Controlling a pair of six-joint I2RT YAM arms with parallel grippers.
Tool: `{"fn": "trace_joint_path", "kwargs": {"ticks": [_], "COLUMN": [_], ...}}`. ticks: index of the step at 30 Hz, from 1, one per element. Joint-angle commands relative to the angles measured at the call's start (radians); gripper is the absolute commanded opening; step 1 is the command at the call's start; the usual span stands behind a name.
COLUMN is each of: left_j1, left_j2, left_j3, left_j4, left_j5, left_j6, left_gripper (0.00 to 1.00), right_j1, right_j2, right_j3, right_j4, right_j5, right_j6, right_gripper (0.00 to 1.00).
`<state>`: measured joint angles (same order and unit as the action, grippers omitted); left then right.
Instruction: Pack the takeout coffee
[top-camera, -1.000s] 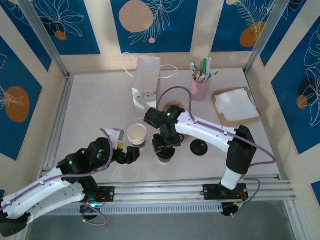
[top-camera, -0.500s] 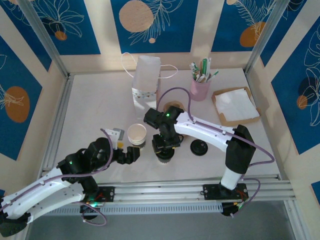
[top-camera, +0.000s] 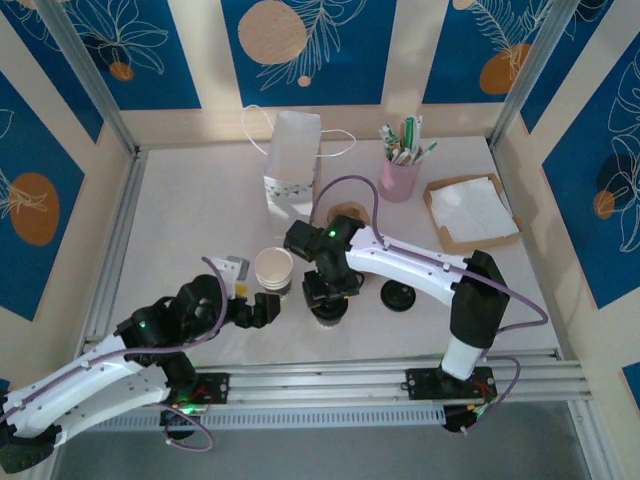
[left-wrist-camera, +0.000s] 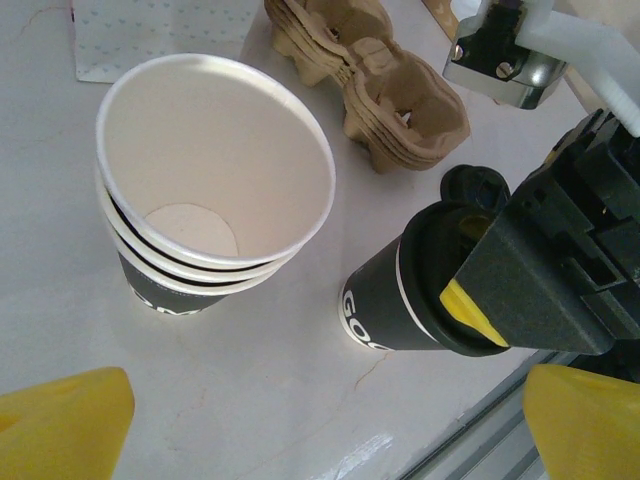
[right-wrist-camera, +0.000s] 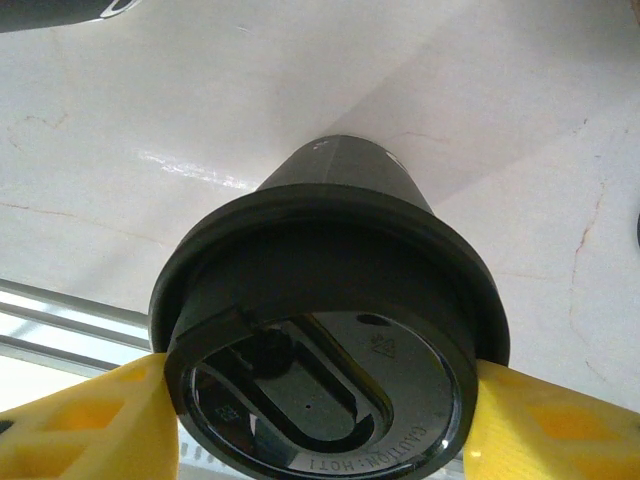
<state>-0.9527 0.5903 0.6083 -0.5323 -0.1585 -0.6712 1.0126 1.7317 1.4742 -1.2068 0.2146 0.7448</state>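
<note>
The takeout coffee (left-wrist-camera: 392, 300), a dark paper cup with a round black lid (right-wrist-camera: 320, 395), stands on the white table beside a stack of lidless cups (left-wrist-camera: 215, 190). My right gripper (right-wrist-camera: 320, 425) comes down from above and is shut on the lid's rim, with a yellow finger (right-wrist-camera: 85, 425) on each side. In the top view this gripper (top-camera: 328, 297) hides most of the coffee. My left gripper (left-wrist-camera: 320, 430) hovers open just left of the coffee, near the stacked cups (top-camera: 273, 268), with nothing between its fingers (left-wrist-camera: 60, 420).
A white paper bag (top-camera: 292, 165) stands at the back centre. Brown cup carriers (left-wrist-camera: 400, 100) lie behind the coffee. A loose black lid (top-camera: 399, 296) lies to its right. A pink utensil holder (top-camera: 400, 178) and a napkin tray (top-camera: 470, 212) sit back right.
The right arm's wrist has shifted very slightly to the left. The coffee, the stacked cups and the left arm have stayed where they were.
</note>
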Motion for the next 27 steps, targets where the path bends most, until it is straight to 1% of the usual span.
{"fn": "trace_joint_path", "kwargs": {"ticks": [1, 10, 16, 27], "left_j1": [0.007, 0.008, 0.008, 0.008], "left_j2": [-0.013, -0.019, -0.022, -0.021], "left_j3": [-0.004, -0.004, -0.007, -0.004], "left_j4": [0.008, 0.007, 0.007, 0.005], "left_j5": [-0.010, -0.007, -0.006, -0.006], "left_j6": [0.006, 0.002, -0.001, -0.001], "left_gripper": [1.00, 1.00, 1.00, 1.00], "right_j1": [0.028, 0.037, 0.035, 0.037], "right_j2": [0.103, 0.052, 0.052, 0.095], "right_j3": [-0.096, -0.058, -0.046, -0.103], "right_j4": [-0.029, -0.038, -0.045, -0.027], "right_j5": [-0.004, -0.005, 0.000, 0.006], "right_j6": [0.028, 0.028, 0.027, 0.035], "right_gripper": [0.63, 0.69, 0.70, 0.70]}}
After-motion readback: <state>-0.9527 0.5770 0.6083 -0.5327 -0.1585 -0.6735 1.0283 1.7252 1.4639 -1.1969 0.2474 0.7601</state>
